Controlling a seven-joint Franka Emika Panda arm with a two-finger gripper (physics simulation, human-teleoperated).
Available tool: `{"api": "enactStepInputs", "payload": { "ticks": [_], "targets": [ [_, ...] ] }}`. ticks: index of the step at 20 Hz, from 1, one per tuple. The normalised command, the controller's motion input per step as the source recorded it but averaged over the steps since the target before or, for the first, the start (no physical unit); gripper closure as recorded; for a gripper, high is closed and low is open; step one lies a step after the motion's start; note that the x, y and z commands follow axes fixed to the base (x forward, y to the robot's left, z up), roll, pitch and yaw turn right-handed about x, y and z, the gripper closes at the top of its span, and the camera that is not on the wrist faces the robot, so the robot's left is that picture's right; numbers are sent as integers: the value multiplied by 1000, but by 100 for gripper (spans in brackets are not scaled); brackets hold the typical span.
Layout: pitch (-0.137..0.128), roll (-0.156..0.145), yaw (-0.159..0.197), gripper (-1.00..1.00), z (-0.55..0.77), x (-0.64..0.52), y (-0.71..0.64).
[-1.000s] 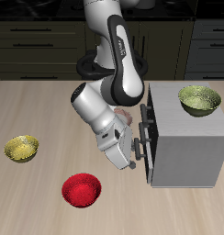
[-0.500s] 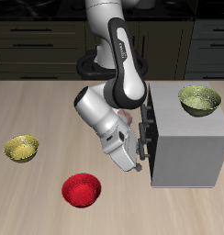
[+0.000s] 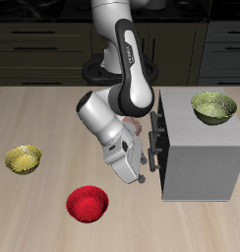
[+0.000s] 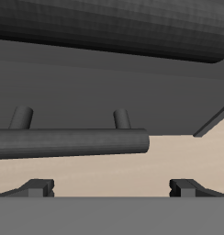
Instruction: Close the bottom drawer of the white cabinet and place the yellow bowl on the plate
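The white cabinet (image 3: 199,150) stands on the table with its drawer fronts facing my arm. My gripper (image 3: 141,177) is open and low, just short of the bottom drawer's handle. In the wrist view the drawer's dark bar handle (image 4: 72,142) runs straight across, just ahead of my open gripper (image 4: 112,188), with nothing held. The bottom drawer looks nearly flush with the cabinet face. The yellow bowl (image 3: 24,158) sits far off near the table's other end. The plate (image 3: 137,126) shows only as a pinkish edge behind my arm.
An olive-green bowl (image 3: 213,106) rests on top of the cabinet. A red bowl (image 3: 88,204) sits near the table's front edge, between the yellow bowl and my gripper. Dark kitchen cupboards run behind the table.
The gripper moved slightly toward the cabinet front half a second ago and has eased back to about where it was. The bowls have not moved.
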Motion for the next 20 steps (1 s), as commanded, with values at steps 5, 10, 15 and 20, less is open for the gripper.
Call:
{"api": "enactStepInputs", "payload": {
  "ticks": [5, 10, 15, 20],
  "targets": [
    [77, -53, -205, -100, 253, -146, -206],
    [135, -100, -386, -100, 283, -150, -335],
    [162, -60, -458, -100, 146, -105, -294],
    [171, -52, -505, -100, 138, -95, -314]
  ]
}}
